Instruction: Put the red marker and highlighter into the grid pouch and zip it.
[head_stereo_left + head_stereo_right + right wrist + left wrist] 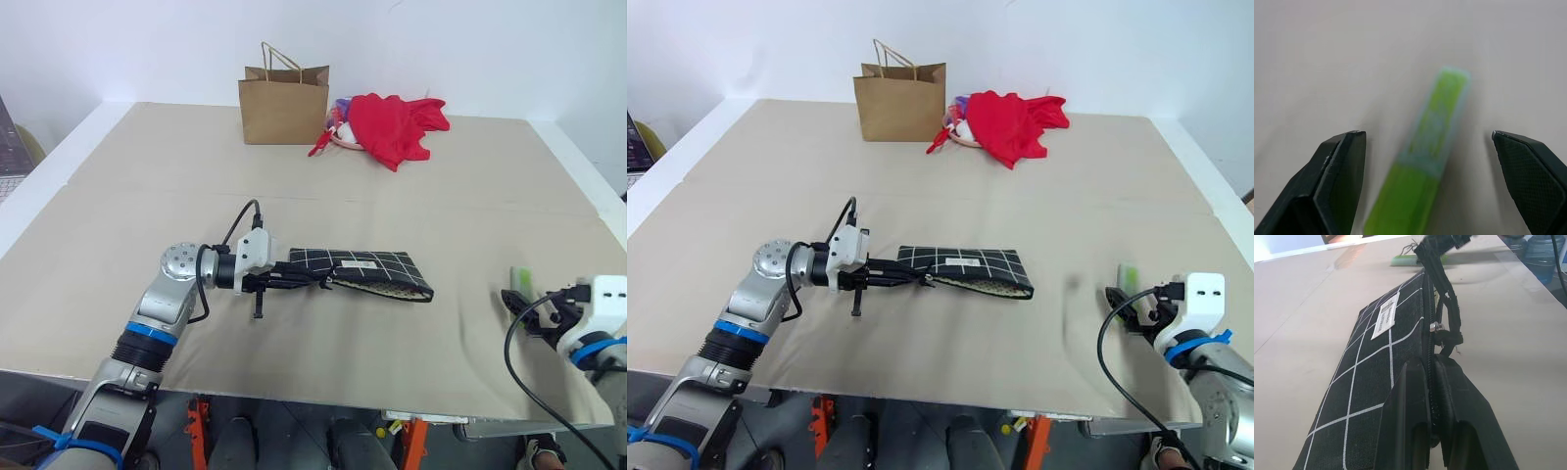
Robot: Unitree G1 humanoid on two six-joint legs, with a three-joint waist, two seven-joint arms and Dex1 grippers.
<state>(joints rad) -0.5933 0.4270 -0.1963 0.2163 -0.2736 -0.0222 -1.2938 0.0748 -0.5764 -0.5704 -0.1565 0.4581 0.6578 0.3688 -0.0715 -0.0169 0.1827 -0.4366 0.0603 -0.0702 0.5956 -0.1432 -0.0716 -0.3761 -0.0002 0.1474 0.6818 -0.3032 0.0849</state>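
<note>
The counter (323,323) carries everything. At its far edge stand a brown paper bag (284,106) and a heap of red cloth (394,125), both well apart from the work.

The grid pouch (367,272) lies flat near the middle of the counter. The left gripper (1431,396) is closed on the pouch's end, its two black fingers pinching the fabric right at the zipper line, with the zipper pull (1445,335) just beyond them. Along the pouch's near edge a pale lining shows, so it appears to be at least partly unzipped.

The highlighter (1422,166) lies on the bare counter to the robot's right, well apart from the pouch. The right gripper (1427,147) hangs over it with its fingers spread wide, one on each side, holding nothing.

As a judgement: the highlighter is not yet picked up, and the zipping is still to come. Whether the red marker is already in the pouch cannot be told.

The pouch bears a small white label (1385,316); its print is too small to read. No other writing can be made out.
</note>
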